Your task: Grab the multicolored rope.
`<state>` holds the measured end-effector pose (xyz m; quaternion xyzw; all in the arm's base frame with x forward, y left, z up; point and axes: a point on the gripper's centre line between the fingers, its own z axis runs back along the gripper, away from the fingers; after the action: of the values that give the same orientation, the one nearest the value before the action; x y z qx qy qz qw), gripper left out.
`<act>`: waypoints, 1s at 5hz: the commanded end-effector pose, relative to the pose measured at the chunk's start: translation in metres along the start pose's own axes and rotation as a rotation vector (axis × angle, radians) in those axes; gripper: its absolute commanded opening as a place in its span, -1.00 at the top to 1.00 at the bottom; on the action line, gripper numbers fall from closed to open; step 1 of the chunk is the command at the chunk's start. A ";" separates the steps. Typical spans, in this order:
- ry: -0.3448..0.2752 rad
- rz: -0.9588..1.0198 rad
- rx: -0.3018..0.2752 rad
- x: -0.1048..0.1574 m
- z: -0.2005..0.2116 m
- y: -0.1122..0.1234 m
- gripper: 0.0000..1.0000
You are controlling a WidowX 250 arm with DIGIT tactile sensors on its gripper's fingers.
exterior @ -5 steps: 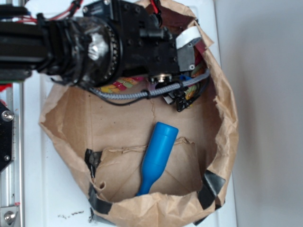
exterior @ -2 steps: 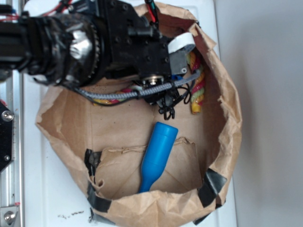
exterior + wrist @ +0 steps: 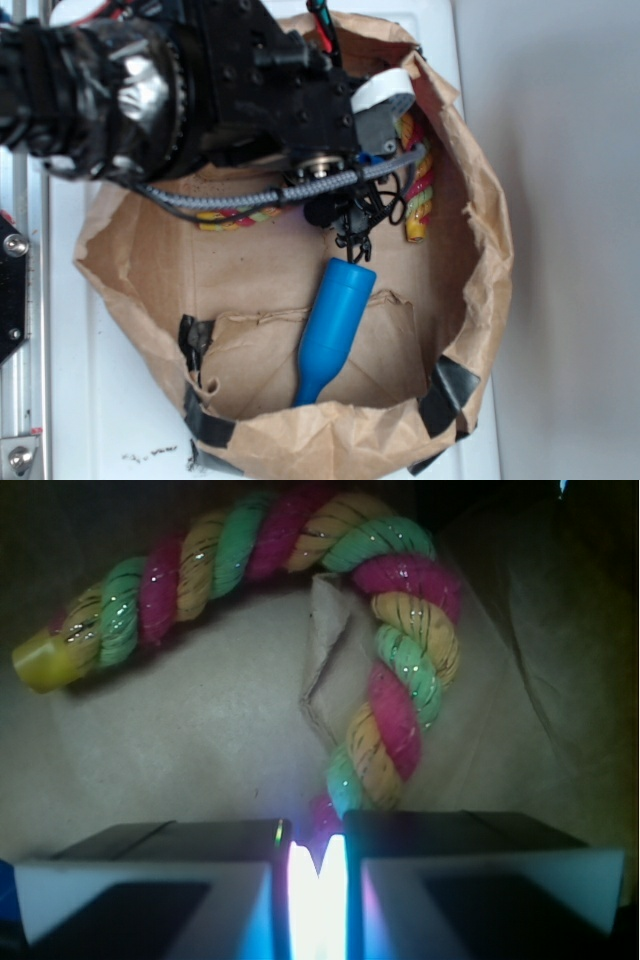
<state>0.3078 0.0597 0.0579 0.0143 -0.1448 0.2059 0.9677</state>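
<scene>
The multicolored rope (image 3: 390,670), twisted red, yellow and green, lies in a curve on the paper bag floor. One yellow end points left and the other part runs down under my right jaw. In the exterior view the rope (image 3: 420,195) shows on both sides of the arm at the bag's back. My gripper (image 3: 312,850) hovers just above it. Its jaws stand almost together with only a thin bright slit between them, and nothing is held. In the exterior view the gripper (image 3: 352,238) hangs between the rope and the blue bottle.
A blue plastic bottle (image 3: 335,325) lies on the bag floor in front of the gripper. The crumpled brown paper bag (image 3: 485,270) rings everything with tall walls, patched with black tape (image 3: 450,385). A white table surface (image 3: 110,400) lies outside it.
The arm has moved to the left, and more of the rope now shows. The rope has shifted toward the front of the bag; the blue bottle has not.
</scene>
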 end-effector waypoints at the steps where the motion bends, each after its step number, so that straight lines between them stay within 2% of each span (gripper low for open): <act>1: 0.031 0.012 -0.185 0.010 0.093 0.008 1.00; 2: 0.059 0.041 -0.201 0.019 0.098 0.012 1.00; 3: 0.046 0.028 -0.172 0.025 0.083 0.014 -1.00; 5: -0.017 0.050 -0.058 0.034 0.039 0.020 -1.00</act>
<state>0.3208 0.0802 0.0890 -0.0161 -0.1379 0.2223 0.9650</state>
